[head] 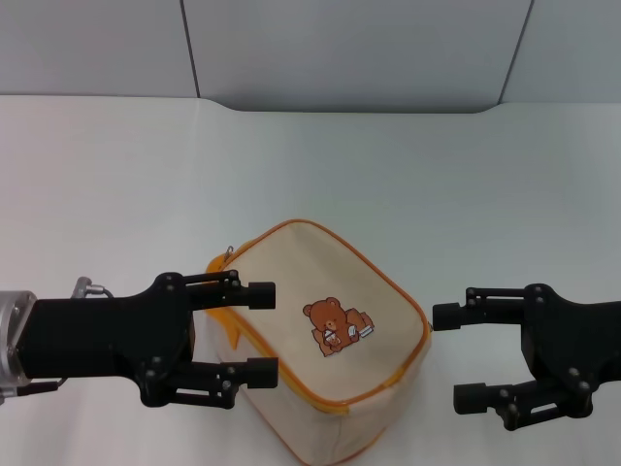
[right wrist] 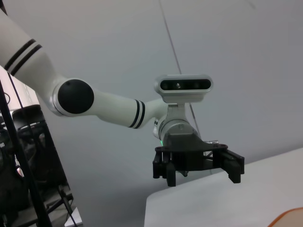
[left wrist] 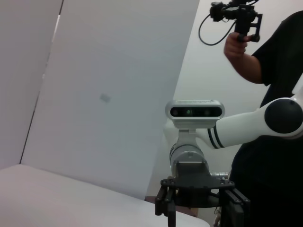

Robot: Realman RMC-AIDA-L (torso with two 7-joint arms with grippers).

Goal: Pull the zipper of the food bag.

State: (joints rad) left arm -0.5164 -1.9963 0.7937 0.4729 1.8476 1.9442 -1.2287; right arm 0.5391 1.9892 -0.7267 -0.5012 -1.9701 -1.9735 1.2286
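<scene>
The food bag (head: 301,291), cream canvas with orange piping and a brown bear picture (head: 335,328), lies on the white table at the near centre. A tiny silver pull tab of the zipper (head: 229,254) sticks out at the bag's far left corner. The orange strap handle (head: 231,328) shows on its left side, partly hidden. My left gripper (head: 262,331) is open and hovers over the bag's left edge. My right gripper (head: 457,356) is open, just right of the bag and apart from it. The right wrist view shows the left gripper (right wrist: 199,170) and an orange bag corner (right wrist: 289,217).
The white table (head: 408,175) stretches behind and beside the bag to a grey wall. The left wrist view shows my right gripper (left wrist: 199,208) facing it, and a person in black (left wrist: 274,94) holding a camera rig stands behind that arm.
</scene>
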